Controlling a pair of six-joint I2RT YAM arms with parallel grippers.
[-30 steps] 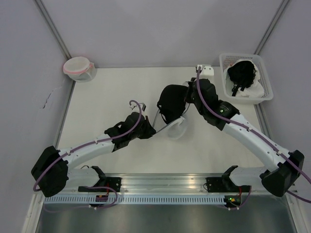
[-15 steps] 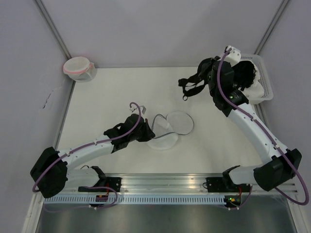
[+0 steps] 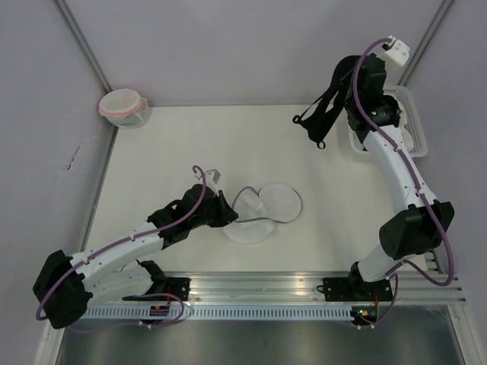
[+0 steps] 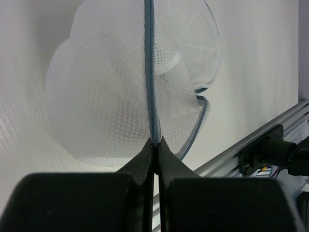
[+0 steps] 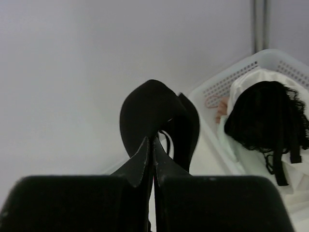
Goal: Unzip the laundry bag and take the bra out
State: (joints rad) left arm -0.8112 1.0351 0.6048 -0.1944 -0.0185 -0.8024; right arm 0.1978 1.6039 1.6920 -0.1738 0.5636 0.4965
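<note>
From above, the left claw (image 3: 228, 215) pinches the open laundry bag (image 3: 268, 207) toward six o'clock on the counter (image 3: 167, 144) while the right claw (image 3: 348, 74) dangles the bra (image 3: 318, 115) high at one o'clock; the left wrist view shows that claw clamped on the bag's rim, the right wrist view clamped on black fabric.

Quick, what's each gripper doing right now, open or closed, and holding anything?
Left gripper: closed, pinching the laundry bag by its rim.
Right gripper: closed, holding the bra up in the air.
</note>
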